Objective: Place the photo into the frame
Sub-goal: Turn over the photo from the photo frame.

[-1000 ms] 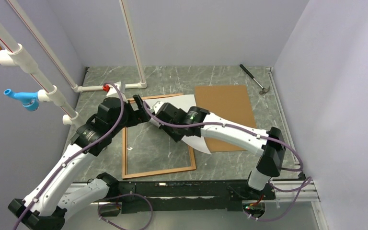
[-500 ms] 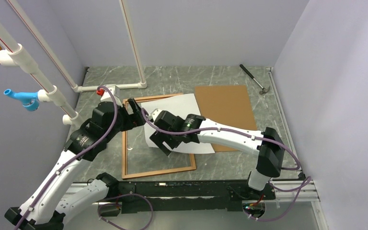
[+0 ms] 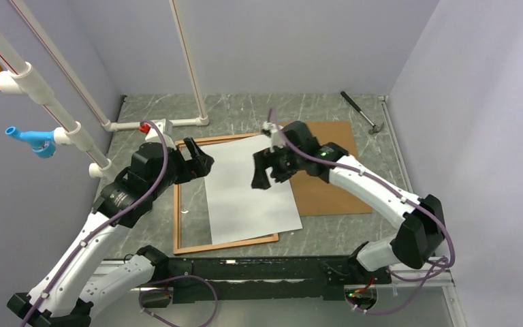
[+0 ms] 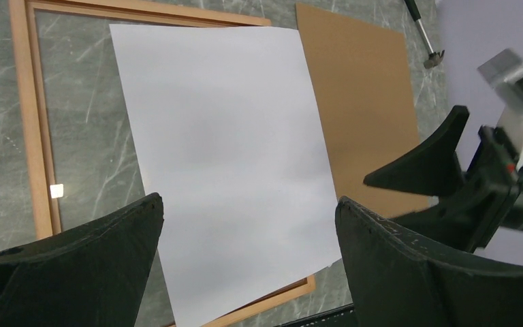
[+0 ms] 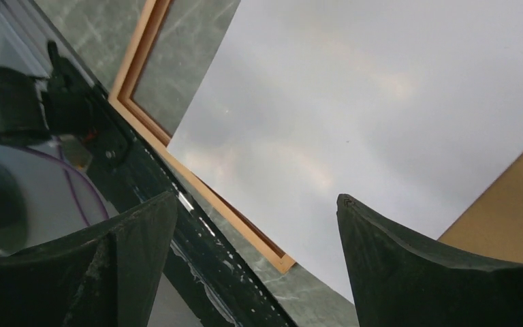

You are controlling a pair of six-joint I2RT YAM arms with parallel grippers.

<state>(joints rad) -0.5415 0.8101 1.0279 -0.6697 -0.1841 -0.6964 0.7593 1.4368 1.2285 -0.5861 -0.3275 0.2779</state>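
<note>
The photo [image 3: 248,187] lies white back up, askew over the right part of the frame [image 3: 177,204]. It covers the frame's right rail and reaches onto the brown panel. My left gripper [image 3: 201,158] hovers open at the frame's far left corner, holding nothing. In the left wrist view the photo [image 4: 225,150] and the frame [image 4: 24,122] lie below my open left gripper [image 4: 248,201]. My right gripper [image 3: 267,176] hangs open above the photo's right edge, apart from it. The right wrist view shows the photo [image 5: 354,102] and a frame corner [image 5: 279,262] beneath the empty right gripper [image 5: 257,197].
A brown fibreboard panel [image 3: 327,163] lies right of the frame, partly under the photo. A hammer [image 3: 361,112] rests at the far right. White pipes [image 3: 191,68] stand at the back left, with orange and blue fittings. A black rail [image 3: 259,269] runs along the near edge.
My right gripper opened, let go of the photo and moved a little to the right. The photo dropped flat across the frame. The left arm barely moved.
</note>
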